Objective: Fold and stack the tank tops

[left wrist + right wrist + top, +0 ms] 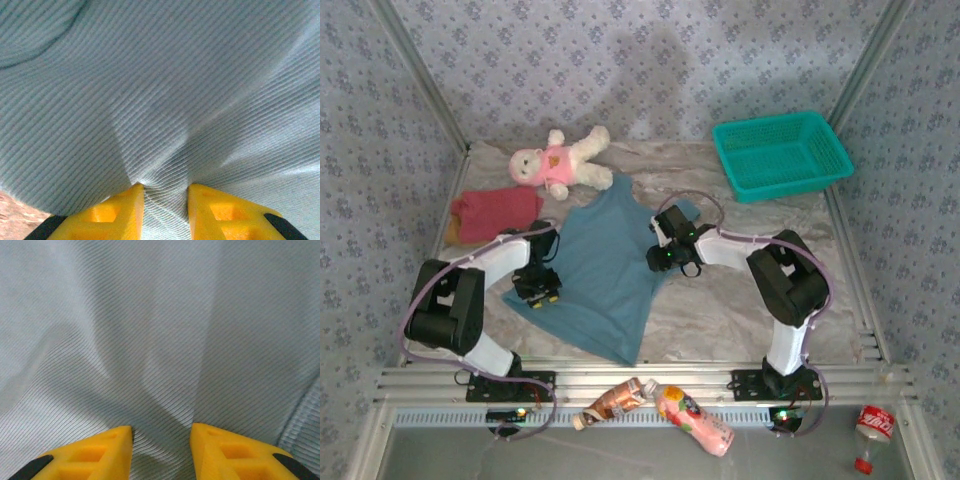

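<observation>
Part open over the blue tank top (605, 275) near its edge: left gripper (165, 190).

Plush doll (560, 160): white, dressed in pink, laid flat at the far left of the bench (720, 320).
Basket (780, 153): teal plastic lattice, set at the far right corner.
Bench cover: a pale, crumpled sheet is spread over the surface.
Near ledge: a brown-labelled bottle (615, 402) and a pink bottle (695, 420) are laid on their sides, close together; a red-labelled bottle (873, 428) is laid well apart, at the right.
Walls (620, 60): covered in a small blue-grey pattern.
</observation>
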### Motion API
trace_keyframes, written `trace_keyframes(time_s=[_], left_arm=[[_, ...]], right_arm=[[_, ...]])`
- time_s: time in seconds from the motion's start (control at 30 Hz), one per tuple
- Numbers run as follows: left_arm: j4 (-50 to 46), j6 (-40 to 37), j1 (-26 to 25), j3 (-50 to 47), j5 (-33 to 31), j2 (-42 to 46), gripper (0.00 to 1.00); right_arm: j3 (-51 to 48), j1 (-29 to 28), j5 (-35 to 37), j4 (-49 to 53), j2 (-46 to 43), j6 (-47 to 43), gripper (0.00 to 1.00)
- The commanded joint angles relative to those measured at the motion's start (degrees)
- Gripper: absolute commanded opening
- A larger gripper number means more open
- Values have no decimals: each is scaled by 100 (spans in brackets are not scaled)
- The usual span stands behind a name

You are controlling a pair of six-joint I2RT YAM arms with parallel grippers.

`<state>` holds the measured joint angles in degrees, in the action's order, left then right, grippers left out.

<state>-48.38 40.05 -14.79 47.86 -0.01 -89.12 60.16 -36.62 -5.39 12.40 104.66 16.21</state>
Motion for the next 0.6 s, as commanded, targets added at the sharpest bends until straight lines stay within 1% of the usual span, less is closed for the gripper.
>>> trace_keyframes(time_s=[0.0,0.13,0.3,0.47,0.57], left_arm=[[-120,-393,184,124,-350,-274,29],[-93,-908,222,705,-324,-758,30],[-118,-1324,187,1463,-236,-1385,31],[-276,-1843,86,2279,-174,-1910,36],[-429,-1996,37,2685,-237,-2093,38]], right_arm=[[-369,69,364,633,-112,386,38],[-591,-12,293,715,-325,712,38],[-1007,-236,240,698,-665,1280,38],[-1158,-510,266,840,-986,1928,39],[-1106,-638,249,1019,-1171,2224,41]])
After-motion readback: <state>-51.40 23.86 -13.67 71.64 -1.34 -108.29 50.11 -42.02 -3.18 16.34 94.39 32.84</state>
